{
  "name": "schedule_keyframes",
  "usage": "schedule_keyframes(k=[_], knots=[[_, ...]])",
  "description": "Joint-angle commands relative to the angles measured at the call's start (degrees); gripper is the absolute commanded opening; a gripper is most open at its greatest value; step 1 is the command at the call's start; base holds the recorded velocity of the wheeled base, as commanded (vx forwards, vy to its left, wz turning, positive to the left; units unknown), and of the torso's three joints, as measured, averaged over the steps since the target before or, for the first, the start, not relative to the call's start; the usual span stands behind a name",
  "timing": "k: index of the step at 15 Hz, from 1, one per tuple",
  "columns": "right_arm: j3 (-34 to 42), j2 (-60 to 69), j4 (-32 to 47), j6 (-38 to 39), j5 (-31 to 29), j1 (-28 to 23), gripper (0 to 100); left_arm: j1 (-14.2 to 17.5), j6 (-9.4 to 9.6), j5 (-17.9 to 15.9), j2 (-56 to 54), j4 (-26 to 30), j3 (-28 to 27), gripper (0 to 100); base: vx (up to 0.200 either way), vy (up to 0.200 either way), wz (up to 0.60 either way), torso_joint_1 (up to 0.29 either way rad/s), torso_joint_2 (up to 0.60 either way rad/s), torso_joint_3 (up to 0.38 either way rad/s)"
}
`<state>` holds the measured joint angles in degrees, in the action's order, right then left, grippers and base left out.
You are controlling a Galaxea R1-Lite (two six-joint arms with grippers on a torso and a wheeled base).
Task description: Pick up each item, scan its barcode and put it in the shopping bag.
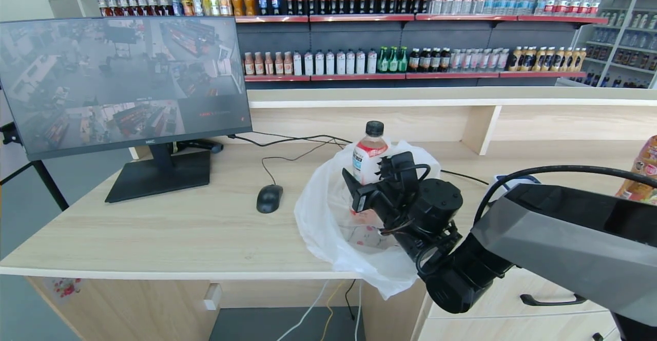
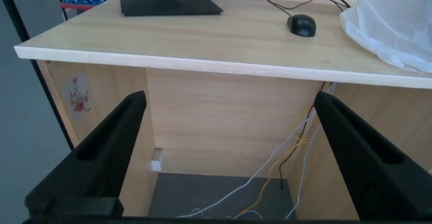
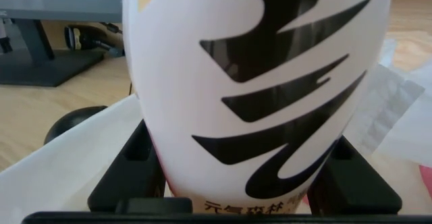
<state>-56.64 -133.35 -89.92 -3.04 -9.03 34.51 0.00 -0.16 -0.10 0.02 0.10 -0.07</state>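
Your right pincer [image 1: 370, 179] is clamping one bottle [image 1: 368, 152] with a black cap, its two fingers pressing on either side of the white label [image 3: 256, 82]. It is holding the bottle upright at the open mouth of the one white shopping bag [image 1: 323, 218], which is sitting on the tabletop [image 1: 154, 228] near its front edge; you cannot tell whether the bottle's base is inside the bag. Your left pincer [image 2: 231, 99] is hanging wide open and gripping nothing, below the tabletop's front edge. One black mouse [image 1: 269, 197] is lying just beside the bag, one monitor [image 1: 123, 79] is standing farther to the left, and a second, orange bottle [image 1: 641, 171] is showing at the far right.
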Motion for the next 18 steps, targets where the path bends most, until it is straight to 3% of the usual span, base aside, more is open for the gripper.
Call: schedule_keyframes(k=[1, 16, 17, 18], knots=[[0.3, -0.15, -0.08, -0.13, -0.02, 0.03, 0, 0.0, 0.07, 0.01, -0.02, -0.01, -0.01, 100, 0.0, 0.0, 0.0, 0.0, 0.0, 0.0], [1.97, -0.86, -0.08, -0.3, -0.02, 0.29, 0, 0.0, -0.02, 0.01, -0.02, -0.01, -0.01, 100, 0.0, 0.0, 0.0, 0.0, 0.0, 0.0], [2.32, -0.86, -0.08, -0.3, -0.02, 0.38, 100, 0.0, -0.02, 0.01, -0.02, -0.01, -0.01, 100, 0.0, 0.0, 0.0, 0.0, 0.0, 0.0], [2.58, -0.77, -0.08, -0.3, 0.07, 0.38, 100, 0.0, -0.02, 0.01, -0.02, -0.01, -0.01, 100, 0.0, 0.0, 0.0, 0.0, 0.0, 0.0]])
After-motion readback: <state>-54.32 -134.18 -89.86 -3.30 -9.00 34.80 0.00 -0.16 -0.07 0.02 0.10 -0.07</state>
